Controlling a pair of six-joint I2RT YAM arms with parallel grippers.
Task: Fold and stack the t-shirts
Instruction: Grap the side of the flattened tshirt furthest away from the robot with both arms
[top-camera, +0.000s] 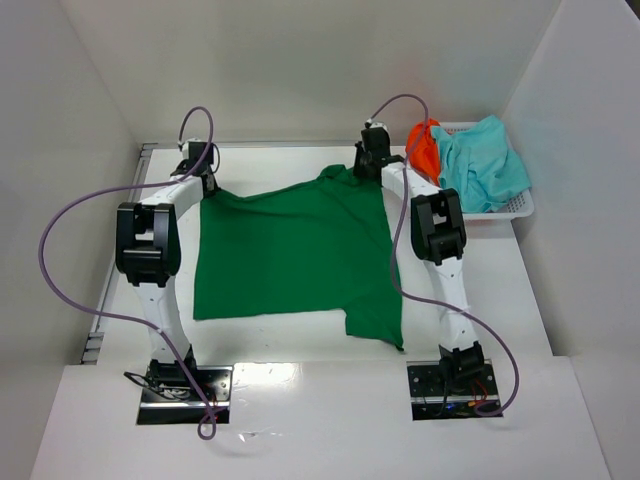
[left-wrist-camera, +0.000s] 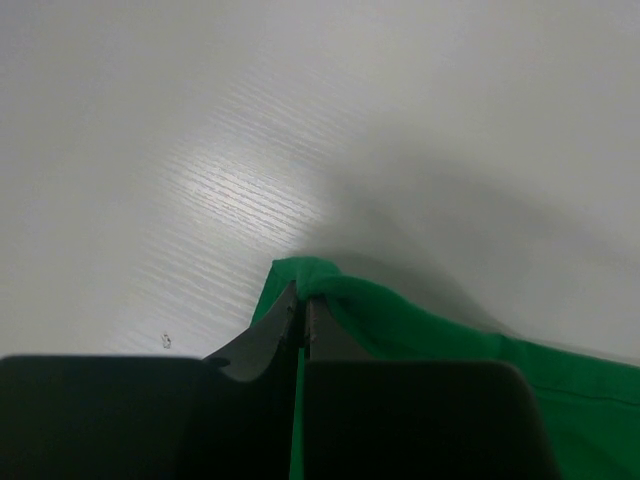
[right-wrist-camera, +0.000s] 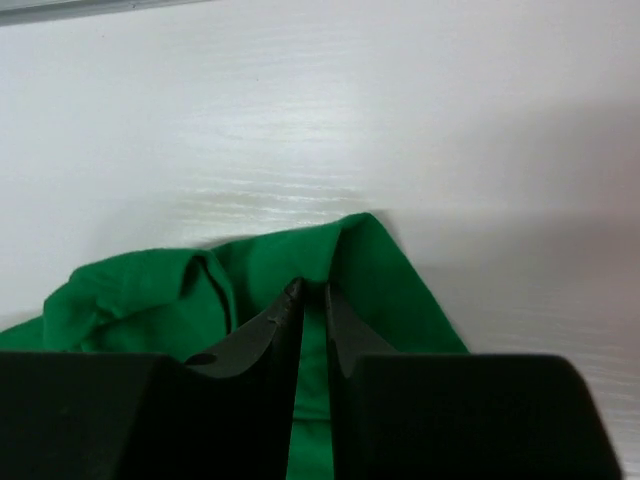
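1. The bench (top-camera: 270, 165) is white with a faint wood grain; the grain shows only in the two wrist views.

2. The green shirt (top-camera: 290, 250) lies spread out on the bench between the two arms. Only the top view shows its whole outline: the near edge is flat, and a flap hangs out at the near right corner.

3. The basket (top-camera: 515, 208), white mesh, stands at the far right of the bench and appears in the top view alone. It holds the teal shirt (top-camera: 485, 160), bunched, and the orange shirt (top-camera: 425, 148), which hangs over its left rim.

4. The left pincer (top-camera: 205, 180) is at the far left corner of the green shirt. Its wrist view shows the left pincer (left-wrist-camera: 302, 305) clenched on that corner, with the cloth folded over the fingertips.

5. The right pincer (top-camera: 368, 165) is at the far right edge of the green shirt, near the collar. Its wrist view shows the right pincer (right-wrist-camera: 312, 295) with its jaws nearly together, grasping a raised fold of the cloth; rumpled cloth lies to its left.
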